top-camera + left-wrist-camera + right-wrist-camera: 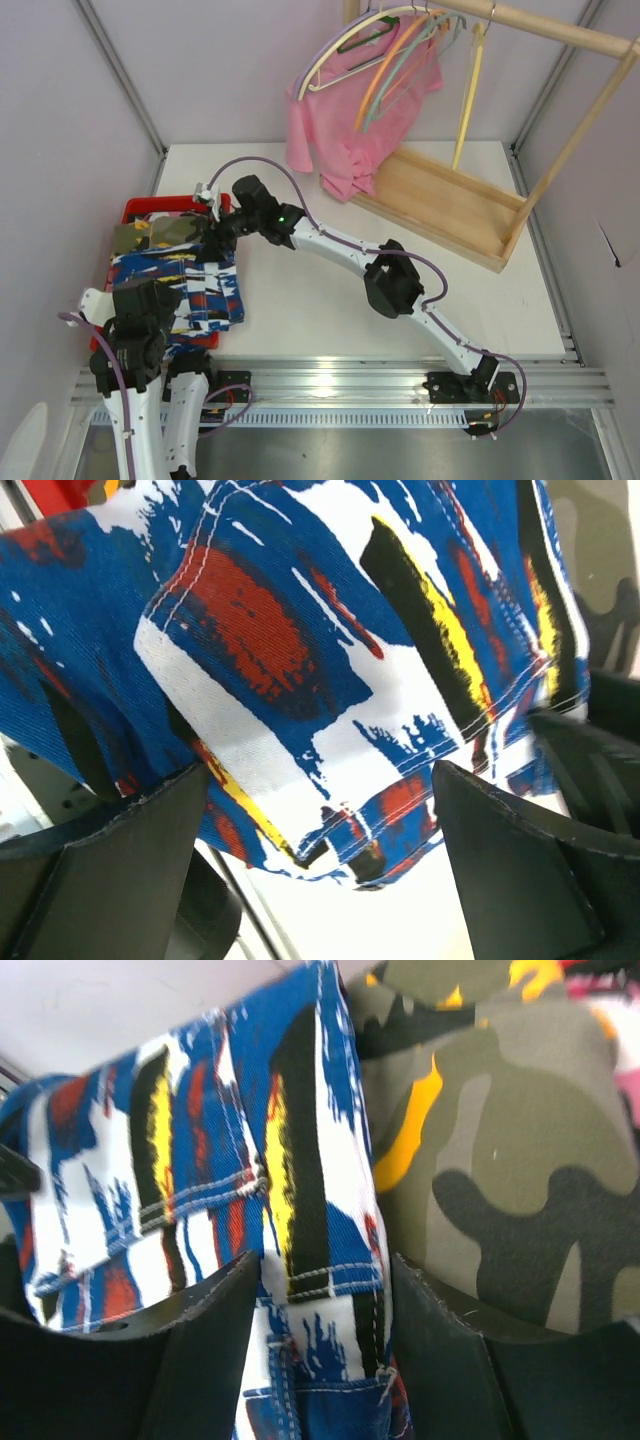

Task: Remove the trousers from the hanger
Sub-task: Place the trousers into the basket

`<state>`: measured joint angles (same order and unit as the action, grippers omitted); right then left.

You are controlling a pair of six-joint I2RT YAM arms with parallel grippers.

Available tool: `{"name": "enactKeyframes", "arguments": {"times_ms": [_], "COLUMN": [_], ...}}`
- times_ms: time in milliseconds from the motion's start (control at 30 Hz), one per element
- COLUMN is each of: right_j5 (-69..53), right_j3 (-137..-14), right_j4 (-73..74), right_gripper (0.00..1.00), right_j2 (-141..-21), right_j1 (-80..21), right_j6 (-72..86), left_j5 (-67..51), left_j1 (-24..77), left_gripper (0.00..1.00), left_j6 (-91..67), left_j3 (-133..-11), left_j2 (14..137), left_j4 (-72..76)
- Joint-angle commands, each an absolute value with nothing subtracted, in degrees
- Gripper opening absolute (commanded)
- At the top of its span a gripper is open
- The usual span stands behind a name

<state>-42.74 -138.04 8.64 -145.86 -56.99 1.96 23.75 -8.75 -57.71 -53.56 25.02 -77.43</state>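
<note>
The white table carries a wooden rack at its far right side. On the rail of the rack hang several thin hangers, and one of them bears a plain pink T-shirt.

At the left edge of the table lies a red tray. The blue print trousers are spread flat over it, and their right part reaches out onto the table. No hanger is seen on them. Just behind them, also on the tray, lie the olive camouflage trousers, touching the blue pair.

The right arm stretches across the table to the far edge of the blue print trousers. The right fingers stand about half closed, and a raised fold of the waistband fills the gap between them, touching both sides. The olive camouflage trousers lie just beside the outer finger.

The left arm stands at the near left corner. The left fingers are spread fully wide just above the blue print trousers; the cloth shows between them, but they grip nothing.
</note>
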Motion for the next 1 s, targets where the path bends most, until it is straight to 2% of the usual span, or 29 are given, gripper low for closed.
{"name": "enactKeyframes", "arguments": {"times_ms": [0,100,300,467,600,800,967], "right_j5": [-44.21,-41.94,-38.33,-37.62,-37.18,-33.85,-29.55], "right_j3": [-135.01,-134.04,-134.12,-133.42,-133.59,-133.86,-133.68], "right_j4": [5.98,5.36,4.74,4.04,4.92,6.67,9.31], "right_gripper": [0.61,0.66,0.66,0.66,0.69,0.73,0.74], "right_j2": [-144.59,-143.88,-143.44,-140.81,-138.87,-136.94,-135.62], "right_j1": [-56.95,-57.3,-56.95,-56.08,-55.99,-55.64,-55.37], "right_j6": [2.72,3.07,7.2,10.81,11.6,12.3,11.07], "left_j5": [22.94,20.14,13.2,12.39,9.85,16.08,18.36], "left_j1": [-8.44,-8.44,-8.35,-8.44,-8.44,-8.35,-8.44], "left_gripper": [0.99,0.99,1.0,0.99,1.0,0.99,1.0], "left_j6": [-63.45,-64.16,-66.27,-66.62,-61.54,-58.11,-57.92], "left_j3": [-54.05,-54.05,-53.17,-50.45,-47.55,-53.78,-53.36], "left_j2": [25.49,24.88,24.17,22.86,21.71,26.62,25.84], "left_j4": [-84.1,-84.2,-83.59,-83.24,-78.15,-84.29,-84.2]}}
